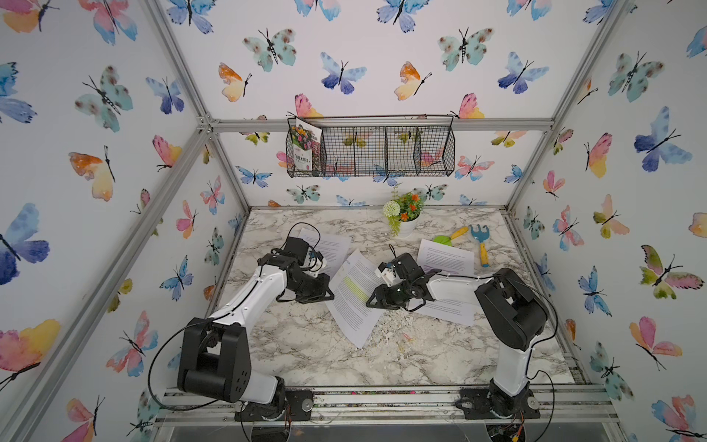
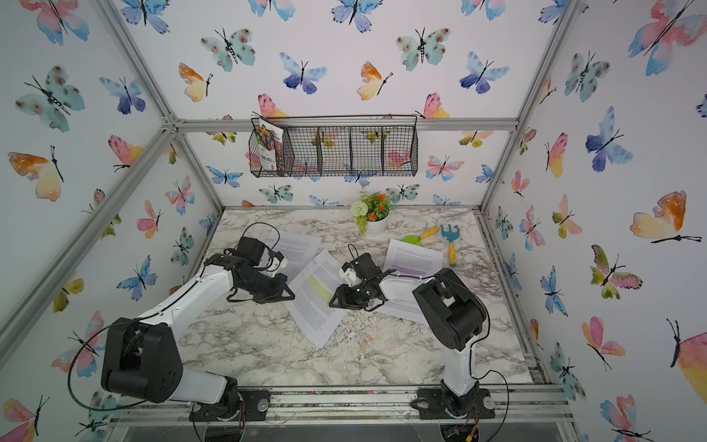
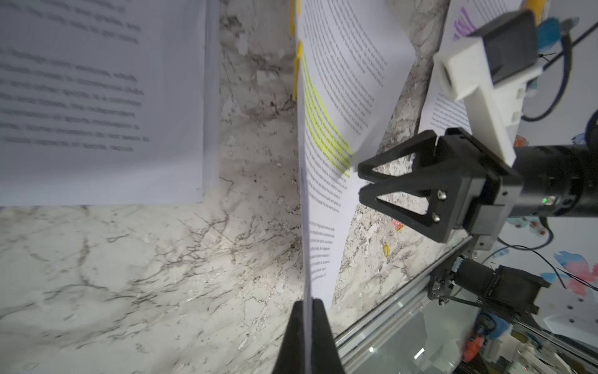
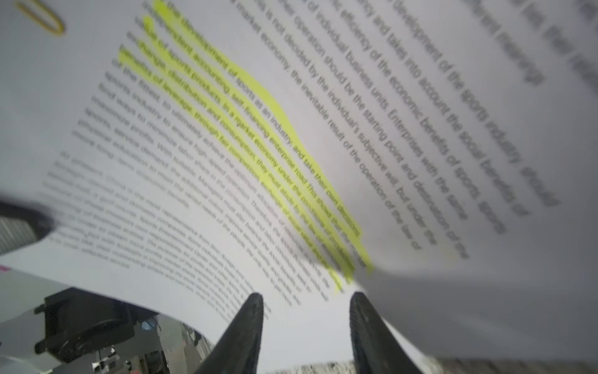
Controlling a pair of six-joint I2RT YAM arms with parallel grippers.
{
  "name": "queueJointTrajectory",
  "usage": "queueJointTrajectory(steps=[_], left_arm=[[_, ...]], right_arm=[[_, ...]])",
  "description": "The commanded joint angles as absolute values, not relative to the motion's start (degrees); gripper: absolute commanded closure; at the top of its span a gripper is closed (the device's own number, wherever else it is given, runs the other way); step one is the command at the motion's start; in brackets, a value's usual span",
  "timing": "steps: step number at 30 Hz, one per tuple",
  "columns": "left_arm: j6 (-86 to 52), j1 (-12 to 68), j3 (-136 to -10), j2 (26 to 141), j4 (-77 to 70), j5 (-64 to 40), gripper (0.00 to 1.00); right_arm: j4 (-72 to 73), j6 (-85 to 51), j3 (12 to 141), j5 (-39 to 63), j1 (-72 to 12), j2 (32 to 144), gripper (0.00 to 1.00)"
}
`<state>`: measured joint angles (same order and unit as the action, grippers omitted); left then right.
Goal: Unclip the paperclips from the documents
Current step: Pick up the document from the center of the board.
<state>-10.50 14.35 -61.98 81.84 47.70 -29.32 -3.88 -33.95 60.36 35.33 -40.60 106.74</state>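
The left gripper (image 3: 307, 304) pinches one edge of the yellow-highlighted document (image 3: 326, 136), raised mid-table with a yellow paperclip (image 4: 42, 17) on it, while the right gripper (image 4: 305, 296) sits open-jawed at its opposite edge.

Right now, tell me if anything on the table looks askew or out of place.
The yellow-highlighted document is not lying flat: the left fingers pinch its edge, so that side is raised and the sheet bows. A pink paperclip and a yellow paperclip lie loose on the marble table beside it.
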Motion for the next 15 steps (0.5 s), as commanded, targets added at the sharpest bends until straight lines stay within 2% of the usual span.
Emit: queueJointTrajectory(steps=[1, 8, 11, 15], left_arm=[[-6.7, 15.8, -67.6, 78.0, 53.1, -18.9, 1.00], [-5.8, 16.4, -78.3, 75.9, 54.5, -10.8, 1.00], [-6.2, 17.1, -83.6, 76.5, 55.5, -8.7, 1.00], [-8.1, 17.1, -87.8, 77.6, 54.4, -12.0, 1.00]], right_arm=[[-2.2, -29.8, 60.4, 39.5, -40.5, 101.6, 0.43], [-1.6, -26.7, 61.9, 44.6, -38.4, 97.2, 0.32], [7.7, -35.0, 59.0, 45.9, -37.7, 95.8, 0.27], [21.0, -56.1, 56.3, 49.6, -38.0, 99.0, 0.21]])
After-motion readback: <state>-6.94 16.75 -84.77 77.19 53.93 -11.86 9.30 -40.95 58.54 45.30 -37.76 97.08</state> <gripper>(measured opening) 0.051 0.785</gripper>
